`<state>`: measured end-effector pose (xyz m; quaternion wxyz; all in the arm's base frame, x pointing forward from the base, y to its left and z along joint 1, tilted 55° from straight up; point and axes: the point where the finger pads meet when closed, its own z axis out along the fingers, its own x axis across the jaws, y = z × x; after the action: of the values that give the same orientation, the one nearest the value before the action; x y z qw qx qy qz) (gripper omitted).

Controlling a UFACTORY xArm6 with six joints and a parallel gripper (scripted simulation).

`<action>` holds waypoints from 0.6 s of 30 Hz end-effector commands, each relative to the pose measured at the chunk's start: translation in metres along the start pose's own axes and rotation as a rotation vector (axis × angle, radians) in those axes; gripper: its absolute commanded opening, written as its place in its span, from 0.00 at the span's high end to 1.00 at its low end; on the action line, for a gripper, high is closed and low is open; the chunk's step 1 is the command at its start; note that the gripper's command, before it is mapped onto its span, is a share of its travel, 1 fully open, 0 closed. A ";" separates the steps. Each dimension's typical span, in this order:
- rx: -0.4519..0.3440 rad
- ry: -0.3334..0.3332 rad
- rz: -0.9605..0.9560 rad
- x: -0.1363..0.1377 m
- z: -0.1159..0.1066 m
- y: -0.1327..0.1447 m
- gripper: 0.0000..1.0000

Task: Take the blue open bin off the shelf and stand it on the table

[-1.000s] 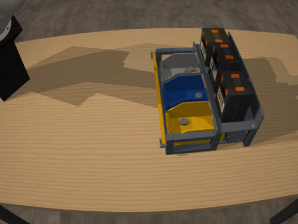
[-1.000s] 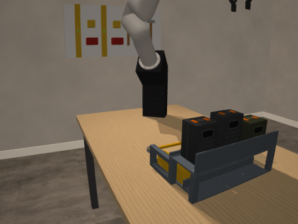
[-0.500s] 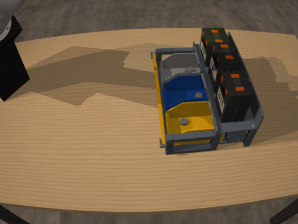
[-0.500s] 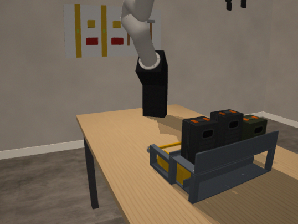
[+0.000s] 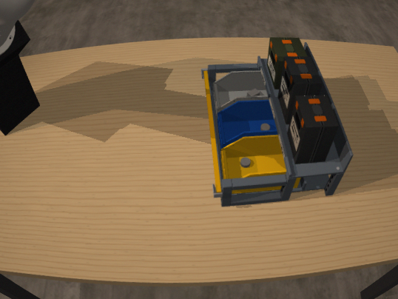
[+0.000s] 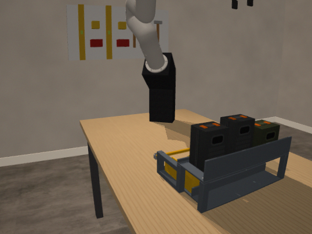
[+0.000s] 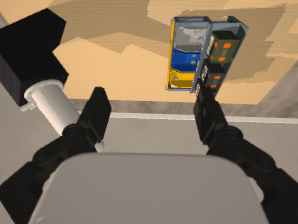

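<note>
Presently the blue open bin (image 5: 245,122) sits in the lower front tier of the grey shelf (image 5: 259,189), which stands on the wooden table top (image 5: 111,207). The bin is the middle one of three in a row: a grey bin (image 5: 240,86) touches it on the far side and a yellow bin (image 5: 255,157) touches it on the near side. One small grey round part (image 5: 265,126) lies inside the blue bin toward its rear corner. A similar grey disc (image 5: 245,161) rests in the yellow bin. A yellow rail (image 5: 211,133) runs along the shelf's open front edge.

The raised rear tier holds three upright boxes: two black cases (image 5: 312,127) with orange tabs, and one dark green case (image 5: 282,49) at the far end. In the exterior view these stand level behind the shelf's grey back panel (image 6: 246,159).

The gripper (image 7: 155,112) is high above the scene and well apart from the shelf. Its two black fingers stand fully spread with nothing between them. In the wrist view the shelf and blue bin (image 7: 182,61) appear small and distant beyond the fingertips, past the table's edge. In the exterior view only the tips of the gripper (image 6: 242,3) show at the top edge of frame. The white arm (image 6: 145,32) and its black block (image 6: 160,90) rise over the table's far end.
</note>
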<state>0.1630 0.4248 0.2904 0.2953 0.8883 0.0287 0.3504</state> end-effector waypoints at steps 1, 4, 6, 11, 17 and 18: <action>0.004 0.000 0.002 0.001 -0.002 0.000 0.00; 0.003 0.001 0.000 0.003 -0.001 0.009 0.00; 0.003 0.000 0.001 0.008 -0.001 0.029 0.00; 0.004 0.000 0.002 0.014 -0.001 0.048 0.00; 0.004 0.000 0.002 0.014 -0.001 0.048 0.00; 0.004 0.000 0.002 0.014 -0.001 0.048 0.00</action>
<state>0.1657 0.3888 0.3239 0.2958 0.8882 0.0289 0.3504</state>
